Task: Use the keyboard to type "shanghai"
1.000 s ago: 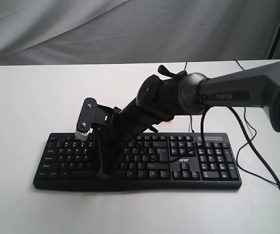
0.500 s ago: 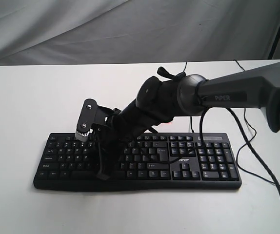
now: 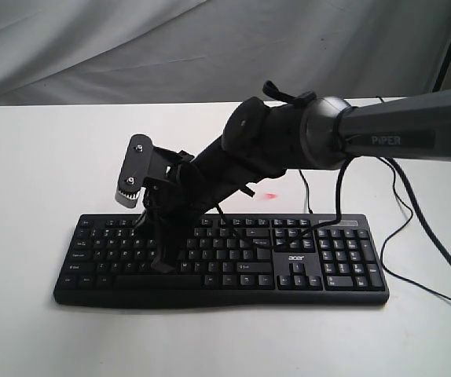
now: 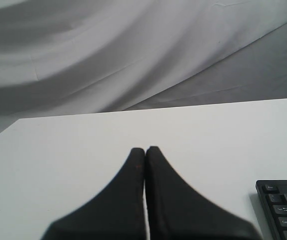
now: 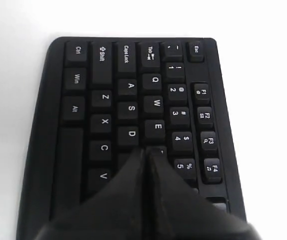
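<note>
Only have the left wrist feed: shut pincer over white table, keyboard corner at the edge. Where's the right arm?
Observer: The exterior view shows the right arm reaching across the keyboard to its letter half.
Operator: Its pincer open?
Observer: No. The right pincer is shut, tips together.
Operator: Over which keys?
Observer: The tips sit right beside the D key and the E key; the keys beneath them are covered.
</note>
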`<act>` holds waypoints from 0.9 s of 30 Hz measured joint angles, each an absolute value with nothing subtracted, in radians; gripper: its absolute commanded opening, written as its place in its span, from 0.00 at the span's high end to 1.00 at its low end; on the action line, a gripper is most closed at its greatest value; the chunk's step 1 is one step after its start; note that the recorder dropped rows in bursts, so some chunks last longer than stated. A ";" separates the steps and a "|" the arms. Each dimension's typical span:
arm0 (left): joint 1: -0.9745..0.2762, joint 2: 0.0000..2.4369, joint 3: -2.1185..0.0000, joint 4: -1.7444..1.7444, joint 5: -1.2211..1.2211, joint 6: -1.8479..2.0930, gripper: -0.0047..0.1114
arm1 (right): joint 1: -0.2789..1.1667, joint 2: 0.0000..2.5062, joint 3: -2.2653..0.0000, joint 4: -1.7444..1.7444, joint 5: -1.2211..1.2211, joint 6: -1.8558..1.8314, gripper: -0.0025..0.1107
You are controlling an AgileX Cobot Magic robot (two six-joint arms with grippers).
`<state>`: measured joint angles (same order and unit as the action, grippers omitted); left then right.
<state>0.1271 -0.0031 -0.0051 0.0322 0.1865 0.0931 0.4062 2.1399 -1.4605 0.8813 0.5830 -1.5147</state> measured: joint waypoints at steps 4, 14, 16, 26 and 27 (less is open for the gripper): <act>0.127 -0.003 -0.005 0.032 0.187 0.093 0.95 | 0.406 2.140 -1.460 0.880 0.583 -1.508 0.98; 0.127 -0.003 -0.005 0.032 0.187 0.093 0.95 | 0.406 2.126 -1.460 0.759 0.611 -1.414 0.98; 0.127 -0.003 -0.005 0.032 0.187 0.093 0.95 | 0.404 2.116 -1.460 0.752 0.629 -1.411 0.98; 0.127 -0.003 -0.005 0.032 0.187 0.093 0.95 | 0.374 2.111 -1.460 0.749 0.696 -1.409 0.98; 0.127 -0.003 -0.005 0.032 0.187 0.093 0.95 | 0.374 2.111 -1.460 0.751 0.696 -1.409 0.98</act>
<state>0.1271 -0.0031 -0.0051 0.0322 0.1865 0.0931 0.3740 2.1107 -1.4605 0.7510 0.6963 -1.4087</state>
